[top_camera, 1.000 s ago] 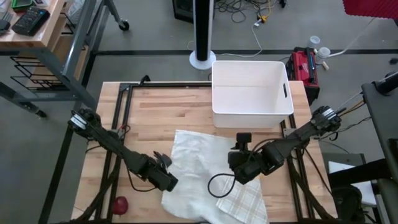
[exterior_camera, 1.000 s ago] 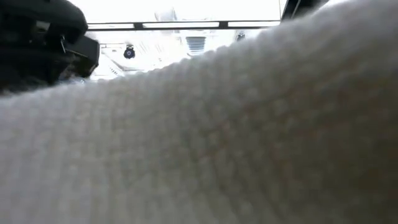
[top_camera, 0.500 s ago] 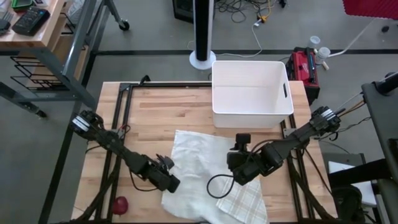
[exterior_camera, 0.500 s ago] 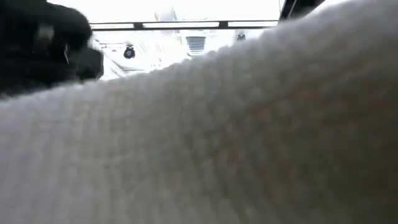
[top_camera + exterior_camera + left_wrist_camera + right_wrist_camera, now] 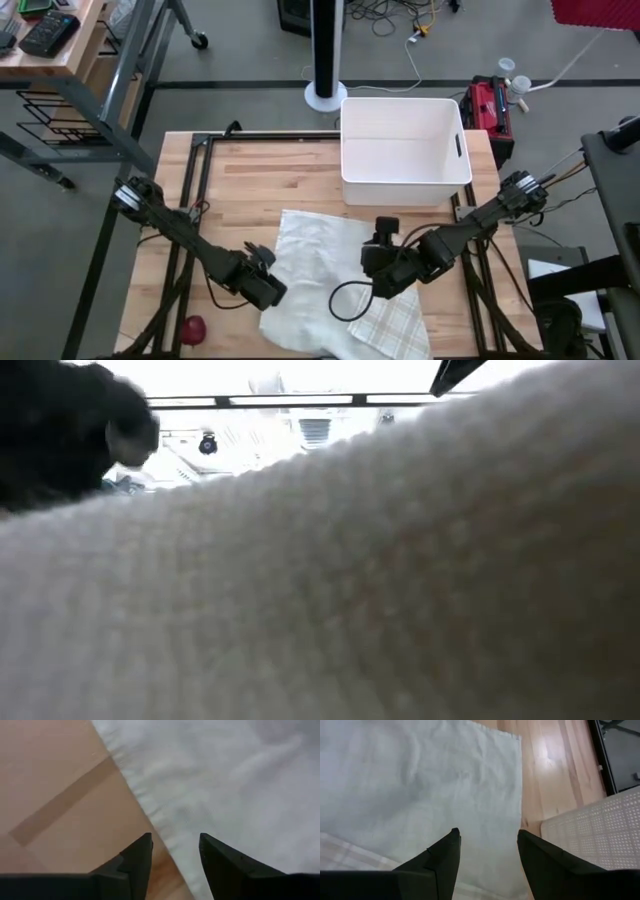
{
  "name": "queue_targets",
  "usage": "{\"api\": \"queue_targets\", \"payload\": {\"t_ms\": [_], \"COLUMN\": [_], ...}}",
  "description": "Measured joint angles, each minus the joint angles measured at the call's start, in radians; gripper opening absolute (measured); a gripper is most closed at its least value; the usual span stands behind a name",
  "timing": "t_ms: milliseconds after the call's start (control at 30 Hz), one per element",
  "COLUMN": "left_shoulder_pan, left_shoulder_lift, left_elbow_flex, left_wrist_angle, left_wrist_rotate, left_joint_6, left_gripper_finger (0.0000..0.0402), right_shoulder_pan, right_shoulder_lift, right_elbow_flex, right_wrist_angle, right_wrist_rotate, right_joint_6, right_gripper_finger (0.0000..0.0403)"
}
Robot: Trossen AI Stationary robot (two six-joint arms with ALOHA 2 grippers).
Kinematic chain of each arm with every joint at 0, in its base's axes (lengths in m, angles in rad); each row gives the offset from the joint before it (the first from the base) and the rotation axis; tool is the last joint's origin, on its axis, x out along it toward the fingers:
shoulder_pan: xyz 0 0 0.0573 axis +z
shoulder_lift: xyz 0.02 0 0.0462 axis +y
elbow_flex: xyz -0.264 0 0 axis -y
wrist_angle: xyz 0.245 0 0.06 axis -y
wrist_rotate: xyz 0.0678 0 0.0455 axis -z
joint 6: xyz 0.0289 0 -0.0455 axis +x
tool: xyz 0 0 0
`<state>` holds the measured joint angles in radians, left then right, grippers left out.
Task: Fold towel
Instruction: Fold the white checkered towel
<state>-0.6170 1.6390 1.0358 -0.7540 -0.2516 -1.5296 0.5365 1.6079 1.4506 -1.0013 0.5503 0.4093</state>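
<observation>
The white towel (image 5: 320,270) lies on the wooden table (image 5: 260,180) toward its near edge, about midway between the side edges, its long axis running from the near edge toward the far edge where the white bin (image 5: 405,150) stands. Its near end is cut off at the bottom of the high view, and a plaid cloth (image 5: 395,325) overlaps its near right corner. The left gripper (image 5: 172,855) sits low over the towel's left edge, fingers apart with the hem between them (nothing clamped). The right gripper (image 5: 487,852) hovers above the towel's right side, fingers apart and empty. The low view is almost wholly blocked by close-up towel weave, with a dark blurred shape at its upper left that I cannot identify.
</observation>
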Motion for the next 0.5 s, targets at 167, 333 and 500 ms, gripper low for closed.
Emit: {"api": "queue_targets", "payload": {"t_ms": [167,333,500], "left_shoulder_pan": [0.004,-0.003,-0.006], "left_shoulder_lift": [0.043,0.111,0.179], "left_elbow_flex": [-0.111,-0.225,-0.251], "left_wrist_angle": [0.146,0.633,0.898], "left_wrist_rotate": [0.0,-0.045,-0.111], "left_joint_6": [-0.107,-0.11,-0.042], "left_gripper_finger": [0.017,0.0183,0.017], "right_shoulder_pan": [0.0,0.005,0.005], "right_shoulder_lift": [0.009,0.037,0.066], "right_elbow_flex": [-0.005,-0.007,-0.012], "right_wrist_angle": [0.016,0.015,0.002], "right_wrist_rotate": [0.0,-0.001,-0.001], "right_joint_6": [-0.003,-0.006,-0.026], "right_gripper_finger": [0.019,0.019,0.019]}}
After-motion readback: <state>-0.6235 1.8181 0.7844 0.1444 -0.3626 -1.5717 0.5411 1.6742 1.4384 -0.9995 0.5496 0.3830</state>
